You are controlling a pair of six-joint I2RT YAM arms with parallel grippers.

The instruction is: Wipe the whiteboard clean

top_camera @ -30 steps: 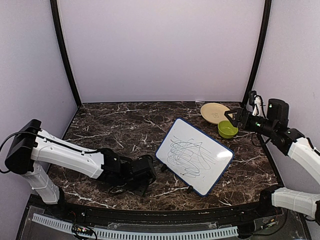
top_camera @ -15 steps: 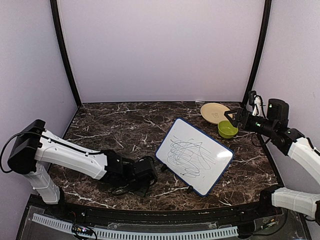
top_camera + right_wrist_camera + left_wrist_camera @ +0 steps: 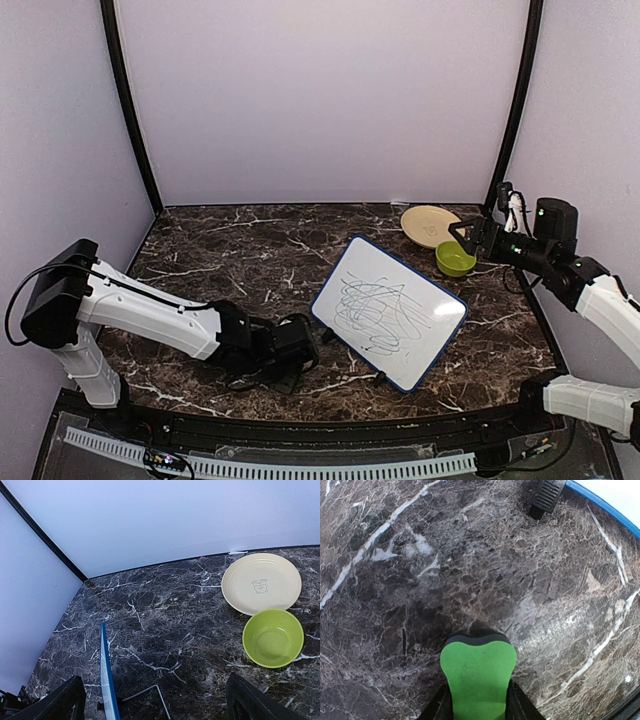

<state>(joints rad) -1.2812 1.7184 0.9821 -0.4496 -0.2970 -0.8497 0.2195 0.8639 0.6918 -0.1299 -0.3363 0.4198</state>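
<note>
Top external view: the whiteboard [image 3: 390, 312] stands on the dark marble table [image 3: 230, 250], a little right of the middle and turned diagonally, with one corner toward the back wall. Its white face is covered with dark scribbles [image 3: 375, 305], and a thin blue frame goes around it.

The left arm reaches low over the table from the left side, and the left tool [image 3: 293, 345] is near the table just beside the left corner of the whiteboard, not touching it. In the left wrist view this tool is clenched on a green eraser [image 3: 478, 672]: one dark finger presses on each side of it. The eraser has a black layer on its far end and points toward the board. A black foot [image 3: 546, 495] and a piece of the blue frame are at the top right of that view, well apart from the eraser.

The right tool [image 3: 468, 237] hangs above the back right corner of the table, and its two fingers [image 3: 60, 702] are spread wide with nothing between them. Under it are a tan plate [image 3: 261, 583] and a green bowl [image 3: 273, 638], the two just beside each other. From the right wrist view the board shows edge-on as a blue line, with a wire stand [image 3: 150, 700] beside it.
</note>
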